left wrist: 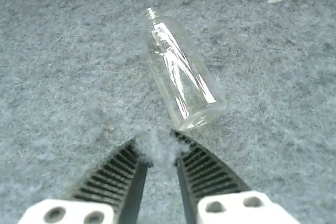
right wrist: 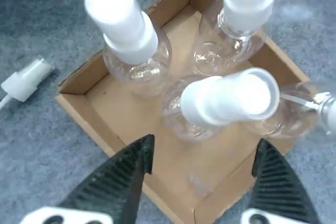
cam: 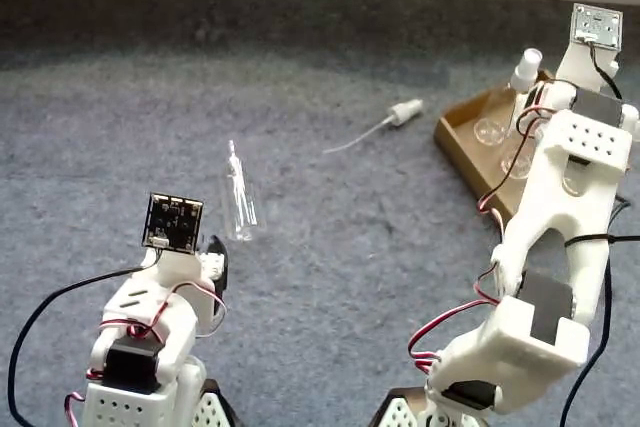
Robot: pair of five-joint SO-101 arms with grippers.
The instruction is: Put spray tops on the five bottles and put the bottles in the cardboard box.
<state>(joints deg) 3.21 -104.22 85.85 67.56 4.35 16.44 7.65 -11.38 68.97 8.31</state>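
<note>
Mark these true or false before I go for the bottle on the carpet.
1. The uncapped bottle lies on its side on the carpet. True.
2. The loose spray top is inside the cardboard box. False: it lies on the carpet, outside the box.
3. The right gripper is shut on a bottle. False: its fingers are spread open above the box, holding nothing.
4. At least three capped bottles stand in the box. True.
5. The left gripper grips the uncapped bottle. False: the bottle lies just beyond its fingers, ungripped.
</note>
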